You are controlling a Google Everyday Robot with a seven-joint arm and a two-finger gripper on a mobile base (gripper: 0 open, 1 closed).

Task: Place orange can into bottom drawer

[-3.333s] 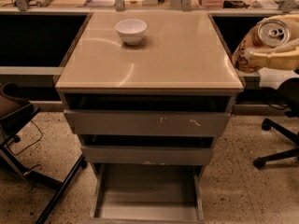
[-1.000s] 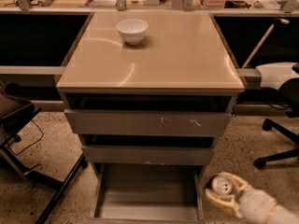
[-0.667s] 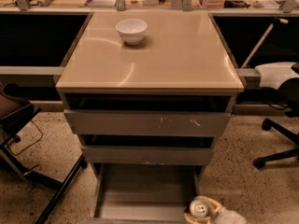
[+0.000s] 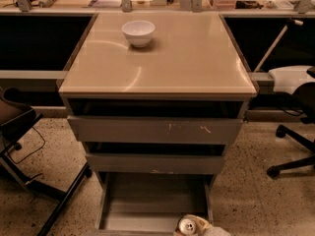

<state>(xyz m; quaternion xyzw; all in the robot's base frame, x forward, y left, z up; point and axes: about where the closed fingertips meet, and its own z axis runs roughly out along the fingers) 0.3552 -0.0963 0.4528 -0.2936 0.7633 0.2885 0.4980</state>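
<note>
The orange can (image 4: 187, 225) shows only its silver top, at the bottom edge of the camera view. My gripper (image 4: 196, 226), pale and partly cut off by the frame, is shut around the can. It holds the can over the front right corner of the bottom drawer (image 4: 147, 200). The drawer is pulled open, and its plain grey floor is bare. The can's orange side is hidden by the gripper.
A white bowl (image 4: 138, 32) stands at the back of the beige cabinet top (image 4: 167, 63). The scratched top drawer front (image 4: 157, 130) and the middle drawer (image 4: 155, 163) jut out slightly above the bottom drawer. An office chair base (image 4: 293, 151) stands at right and a dark chair frame (image 4: 29, 146) at left.
My gripper brought the can from beside the cabinet top at the right down to floor level. It then moved left to the front right corner of the open bottom drawer.
</note>
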